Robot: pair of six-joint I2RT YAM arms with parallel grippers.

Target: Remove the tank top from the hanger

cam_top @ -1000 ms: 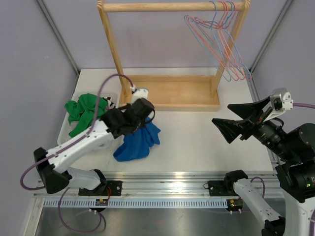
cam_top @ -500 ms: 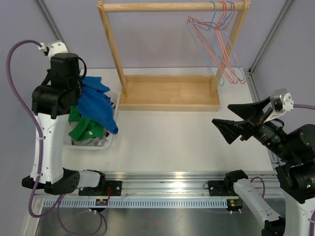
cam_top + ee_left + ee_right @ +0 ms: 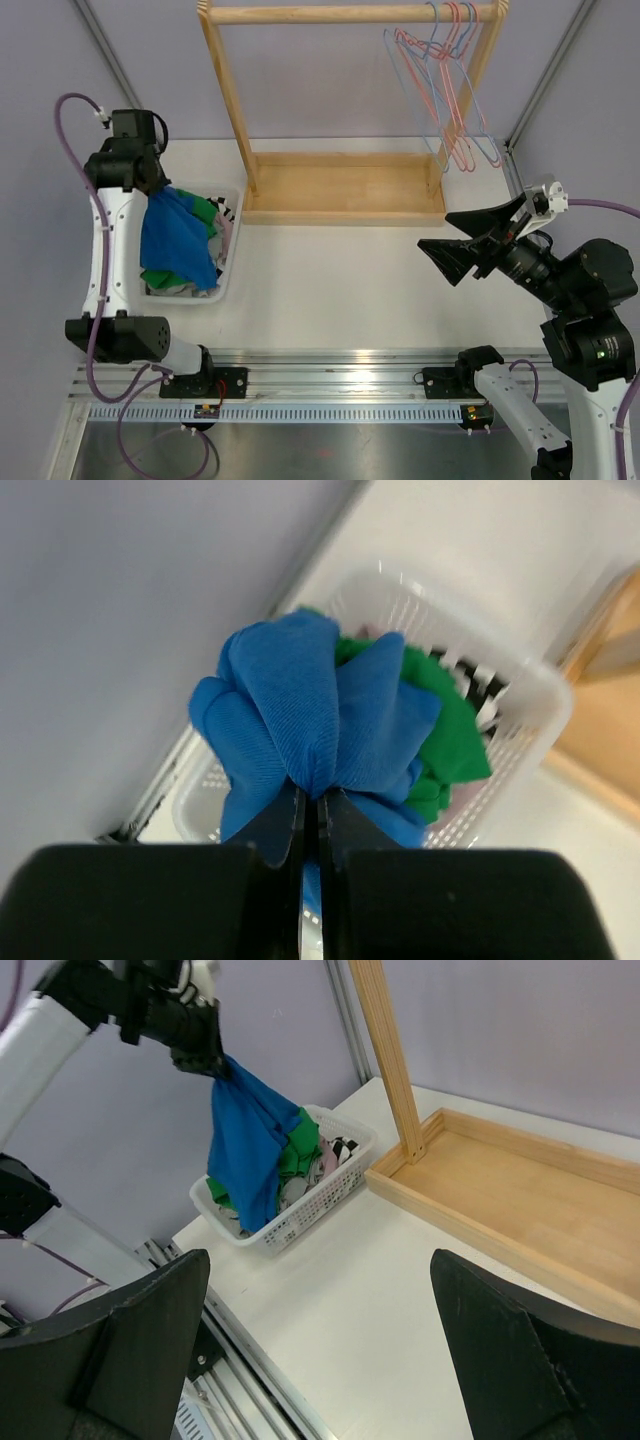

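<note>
The wooden rack (image 3: 340,190) stands to the right of the white basket (image 3: 228,262), with bare wire hangers (image 3: 450,90) at the end farthest from the basket, so the tank top looks to be already off its hanger. The blue tank top (image 3: 175,240) hangs directly over the basket. Its long axis is vertical and its lower end appears to reach in among the green garment (image 3: 450,730) lying there. The left gripper (image 3: 150,180) sits straight above the basket, its jaws pressed together on a bunched fold at the top of the cloth. The right gripper (image 3: 435,230) hovers well to the right of the basket, its 2 fingers spread wide and holding nothing. Since the cloth lies plumb below the left jaws, letting go should probably drop it into the basket.
</note>
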